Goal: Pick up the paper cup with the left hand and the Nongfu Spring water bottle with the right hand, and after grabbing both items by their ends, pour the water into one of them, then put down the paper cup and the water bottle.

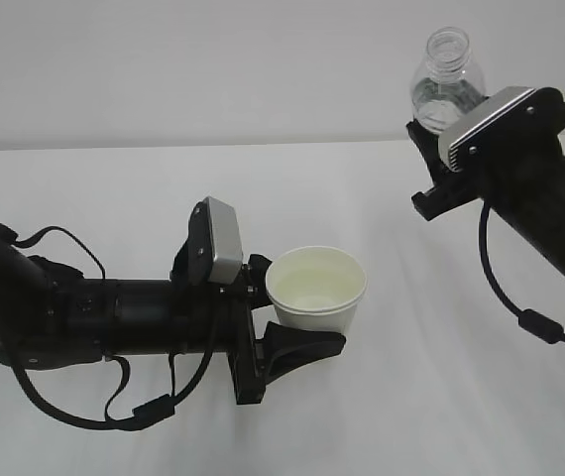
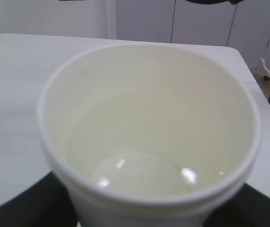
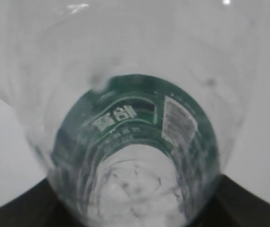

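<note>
**Water in the cup, both items yet to be set down**

Above the white table point(image 1: 114, 178), both arms hold their loads in the air, well apart from one another. The left hand point(image 1: 278, 332) carries the paper cup point(image 1: 316, 288) upright, its black fingers point(image 1: 302, 349) clamped around the lower body of the cup, at about the middle of the exterior view. The left wrist view looks straight into the paper cup point(image 2: 149, 127): a pool of clear water point(image 2: 139, 172) lies in the bottom, catching small highlights, and fills it only part way.

The right hand point(image 1: 441, 159) holds the Nongfu Spring water bottle point(image 1: 446, 84) by its lower end, high at the upper right, mouth up and roughly upright. Its fingers are mostly hidden behind the grey plate, but the bottle sits firmly between them. Seen from the right wrist, the Nongfu Spring water bottle point(image 3: 135, 142) shows its green label through clear walls; I cannot tell whether any water is left inside.

Judging from this, the pick-ups and the pour look done: the cup holds liquid and the bottle stands clear of it. What seems to remain is lowering the cup and the bottle onto the table and letting go of each.
</note>
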Action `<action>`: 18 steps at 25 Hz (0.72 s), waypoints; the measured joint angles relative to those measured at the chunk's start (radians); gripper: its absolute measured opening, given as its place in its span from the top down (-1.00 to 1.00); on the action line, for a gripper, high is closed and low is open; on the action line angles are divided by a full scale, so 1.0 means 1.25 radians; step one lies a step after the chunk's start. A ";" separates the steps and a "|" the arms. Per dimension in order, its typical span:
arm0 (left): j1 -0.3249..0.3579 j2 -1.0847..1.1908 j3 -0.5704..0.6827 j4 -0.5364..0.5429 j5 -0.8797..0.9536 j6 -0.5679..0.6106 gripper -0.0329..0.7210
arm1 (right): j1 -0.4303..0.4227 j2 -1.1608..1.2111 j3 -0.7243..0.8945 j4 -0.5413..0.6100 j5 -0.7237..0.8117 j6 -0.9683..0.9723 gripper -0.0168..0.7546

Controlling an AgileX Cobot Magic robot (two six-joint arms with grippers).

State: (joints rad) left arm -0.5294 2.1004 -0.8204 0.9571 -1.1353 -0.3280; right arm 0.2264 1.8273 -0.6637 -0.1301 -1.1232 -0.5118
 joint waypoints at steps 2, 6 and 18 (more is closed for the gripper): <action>0.000 0.000 0.000 0.000 0.000 0.000 -0.37 | 0.000 0.000 0.000 0.010 0.000 0.013 -0.15; 0.000 0.000 0.000 0.000 0.000 0.000 -0.37 | 0.000 0.000 0.000 0.032 0.000 0.019 -0.14; 0.000 0.000 0.000 0.000 0.000 0.000 -0.37 | 0.000 0.000 0.000 0.111 0.000 0.059 -0.14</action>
State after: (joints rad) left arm -0.5294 2.1004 -0.8204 0.9571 -1.1353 -0.3280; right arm 0.2264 1.8273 -0.6637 0.0084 -1.1232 -0.4387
